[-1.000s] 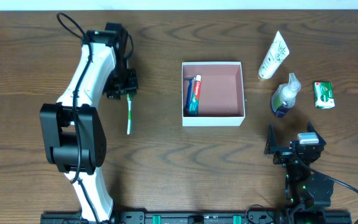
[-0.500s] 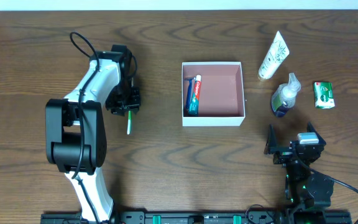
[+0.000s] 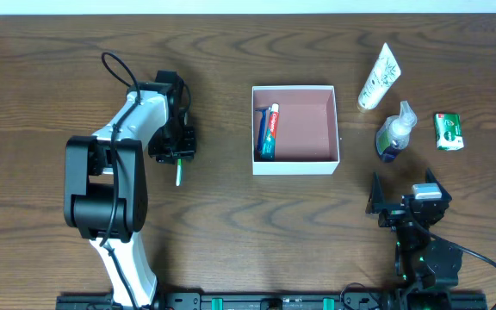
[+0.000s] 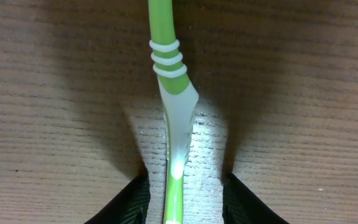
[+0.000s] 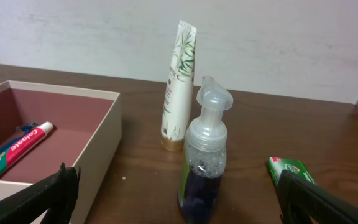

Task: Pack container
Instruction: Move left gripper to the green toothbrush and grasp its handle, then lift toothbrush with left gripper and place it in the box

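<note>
Container (image 3: 296, 166): square, white walls, dusty-pink floor, open top. It sits well apart from the left gripper (image 3: 177, 155), off its right side. From the right gripper (image 3: 403, 194) it lies forward and to the left, near.

Contents: one toothpaste tube (image 3: 267, 132), red and blue, and a blue razor, lying flat along the wall nearest the left gripper. "Colgate" reads in white on red in the right wrist view (image 5: 17, 148).

Left gripper: low over the table (image 3: 231, 232), jaws part-spread and astride a green toothbrush (image 4: 169, 81). The left wrist view shows a gap on each side between fingers (image 4: 138, 205) and handle, so there is no pinch. The handle carries three white rings. No lettering is legible on it.

Right gripper (image 5: 179, 199): jaws spread wide, nothing between them.

- Pump bottle (image 5: 205, 162), just ahead: clear, dark blue liquid. Label unreadable.
- White tube (image 5: 180, 87), beyond the bottle: upright on its cap, green leaf print. Text too small to read.
- Green packet (image 5: 291, 174), ahead and to the right. Writing not legible.
</note>
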Tool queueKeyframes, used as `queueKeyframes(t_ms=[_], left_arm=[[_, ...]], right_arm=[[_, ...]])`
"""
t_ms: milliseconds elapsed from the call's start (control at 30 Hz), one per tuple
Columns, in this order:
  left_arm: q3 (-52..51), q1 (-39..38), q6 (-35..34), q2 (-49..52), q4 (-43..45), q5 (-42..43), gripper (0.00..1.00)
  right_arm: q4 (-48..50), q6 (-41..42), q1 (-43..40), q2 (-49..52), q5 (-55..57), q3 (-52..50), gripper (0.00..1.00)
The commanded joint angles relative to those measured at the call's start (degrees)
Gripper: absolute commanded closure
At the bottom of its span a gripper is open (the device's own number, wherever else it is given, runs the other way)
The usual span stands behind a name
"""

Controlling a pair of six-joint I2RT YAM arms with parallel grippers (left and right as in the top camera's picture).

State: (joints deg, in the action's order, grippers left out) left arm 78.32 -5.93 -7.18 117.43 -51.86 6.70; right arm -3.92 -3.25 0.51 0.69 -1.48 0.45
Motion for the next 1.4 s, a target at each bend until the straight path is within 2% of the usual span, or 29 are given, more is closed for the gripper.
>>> queueKeyframes(t_ms=[0,100,200,267,300,600,800,933,1233,1367], left_arm=[[-1.36,0.04,0.96,0.42,0.44,0.17,0.66],[-1.36,0.04,0.96,0.46,0.74,0.17,0.73],[-1.33,0.04,0.94,0.46,1.01,0.17,0.74],[-1.07,0.04,0.92,0.46,1.09,0.17,0.9],[-0.63,0.04,0.92,0.46,0.98,0.17,0.94],[12.07,0.02,0.66,0.42,-4.13,0.24,0.94],[30.6,-1.99,-1.09,-0.57,-12.48,3.89,0.94],[41.77,-7.34,-4.74,-0.9,-14.05,6.84,0.94],[43.74,-20.28,-13.81,0.85,-13.66,6.08,0.94],[43.71,-22.8,-14.21,2.75,-14.34,5.73,0.94]], right_arm=[[-0.22,-0.68,1.01,-0.42,0.37,-0.13,0.01],[-0.22,-0.68,1.01,-0.42,0.37,-0.13,0.01],[-0.22,-0.68,1.01,-0.42,0.37,-0.13,0.01],[-0.22,-0.68,1.01,-0.42,0.37,-0.13,0.01],[-0.22,-0.68,1.01,-0.42,0.37,-0.13,0.01],[-0.22,-0.68,1.01,-0.42,0.37,-0.13,0.01],[-0.22,-0.68,1.01,-0.42,0.37,-0.13,0.01],[-0.22,-0.68,1.01,-0.42,0.37,-0.13,0.01],[-0.22,-0.68,1.01,-0.42,0.37,-0.13,0.01],[-0.22,-0.68,1.01,-0.42,0.37,-0.13,0.01]])
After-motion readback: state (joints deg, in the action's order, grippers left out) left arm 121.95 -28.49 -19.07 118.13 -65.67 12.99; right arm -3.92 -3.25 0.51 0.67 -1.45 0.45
